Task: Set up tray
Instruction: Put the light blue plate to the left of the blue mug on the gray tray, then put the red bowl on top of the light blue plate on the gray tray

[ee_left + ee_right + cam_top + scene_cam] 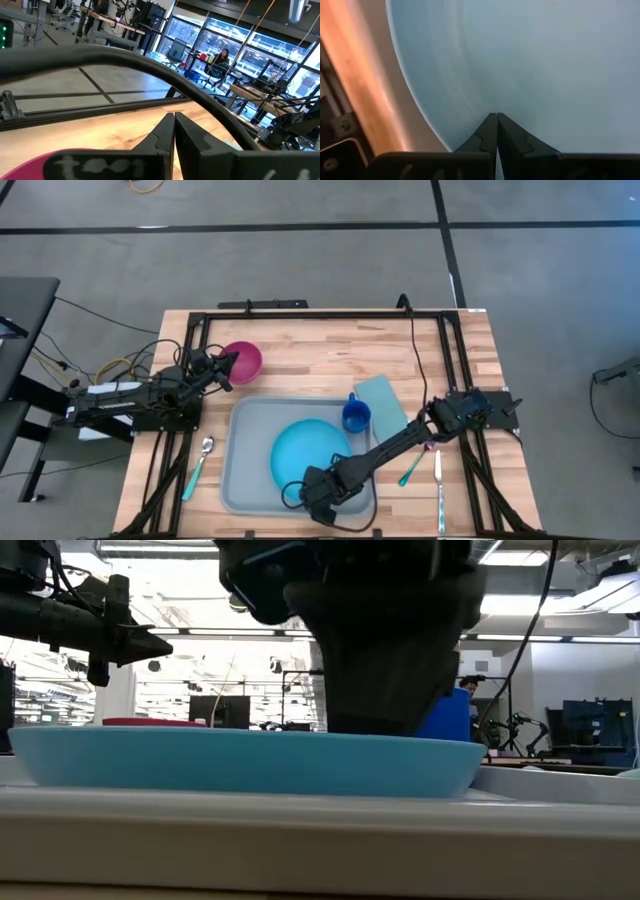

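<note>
The grey-blue tray [248,465] lies flat on the wooden table, and its near rim [300,835] fills the low view. A round bright blue plate [305,448] [240,760] rests on it, with a blue cup [355,416] [450,715] at the tray's far right corner. My right gripper [320,496] [496,120] is shut and stands low over the plate's near part. My left gripper [230,368] [174,122] is shut and hovers beside a pink bowl [245,361] [30,162] at the table's far left. My right gripper comes from the tray's near right side, and its shut fingertips [490,127] lie over the plate's inner surface [530,75] close to its near rim. I cannot tell whether they touch the plate.
A light-teal folded napkin [384,404] lies right of the tray. A teal-handled fork [412,469] and a knife [438,485] lie farther right, under the right arm. A teal-handled spoon [199,464] lies left of the tray. Black frame rails [320,315] border the table.
</note>
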Action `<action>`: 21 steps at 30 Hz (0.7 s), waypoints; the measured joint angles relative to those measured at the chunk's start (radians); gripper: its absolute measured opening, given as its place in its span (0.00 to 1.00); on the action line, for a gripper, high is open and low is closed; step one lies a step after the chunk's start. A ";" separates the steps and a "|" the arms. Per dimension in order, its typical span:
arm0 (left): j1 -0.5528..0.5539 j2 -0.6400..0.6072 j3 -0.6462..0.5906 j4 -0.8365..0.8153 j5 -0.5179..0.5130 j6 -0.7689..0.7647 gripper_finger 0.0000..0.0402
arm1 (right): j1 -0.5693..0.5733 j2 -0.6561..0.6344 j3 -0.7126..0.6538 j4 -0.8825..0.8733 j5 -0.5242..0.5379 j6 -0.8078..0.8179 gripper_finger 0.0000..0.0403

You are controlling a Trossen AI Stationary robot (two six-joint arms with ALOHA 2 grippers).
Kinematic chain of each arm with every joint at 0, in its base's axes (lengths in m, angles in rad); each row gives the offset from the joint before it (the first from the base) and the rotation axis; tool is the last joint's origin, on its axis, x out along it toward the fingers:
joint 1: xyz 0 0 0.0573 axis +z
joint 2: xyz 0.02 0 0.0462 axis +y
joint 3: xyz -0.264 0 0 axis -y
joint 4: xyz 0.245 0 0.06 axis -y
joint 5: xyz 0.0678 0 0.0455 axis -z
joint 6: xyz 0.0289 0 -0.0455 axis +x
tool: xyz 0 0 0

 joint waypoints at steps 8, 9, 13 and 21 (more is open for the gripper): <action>0.000 0.000 0.000 0.000 0.000 0.000 0.00 | 0.029 0.000 0.075 -0.003 0.035 -0.052 0.00; 0.000 0.000 0.000 0.000 0.000 0.000 0.00 | 0.029 0.000 0.089 -0.008 0.050 -0.067 0.00; 0.000 0.000 0.000 0.000 -0.001 0.000 0.00 | 0.029 0.000 0.154 -0.005 0.109 -0.140 0.00; 0.000 0.000 0.000 0.000 -0.001 0.000 0.00 | 0.020 0.000 0.235 -0.007 0.156 -0.261 0.00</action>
